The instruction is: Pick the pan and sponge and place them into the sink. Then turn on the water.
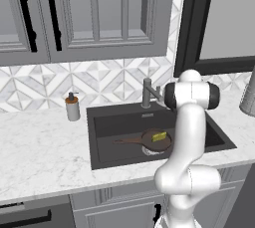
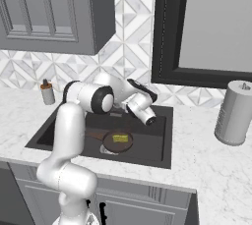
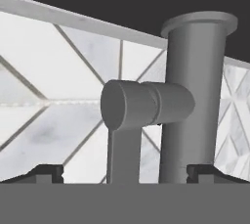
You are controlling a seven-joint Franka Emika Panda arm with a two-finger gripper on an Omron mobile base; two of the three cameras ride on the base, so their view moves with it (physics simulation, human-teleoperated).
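The dark brown pan (image 1: pixel 151 145) (image 2: pixel 108 142) lies in the charcoal sink (image 1: pixel 102 142) (image 2: pixel 160 145), handle pointing left. On it rests the yellow sponge (image 1: pixel 159 136) (image 2: pixel 119 138). The grey faucet (image 1: pixel 147 92) stands at the sink's back edge. In the hand view the faucet's upright post (image 3: pixel 194 100) and its short horizontal lever (image 3: pixel 146 104) fill the middle. My gripper (image 3: pixel 125 171) is open and faces the lever closely, with one dark fingertip (image 3: pixel 46 171) on each side and nothing held. The water is out of view.
A soap dispenser (image 1: pixel 72 106) (image 2: pixel 47 92) stands on the counter left of the sink. A tall grey cylinder (image 2: pixel 235 113) stands on the right. Tiled backsplash lies right behind the faucet, with wall cabinets above and a dark-framed window (image 2: pixel 162 32) alongside.
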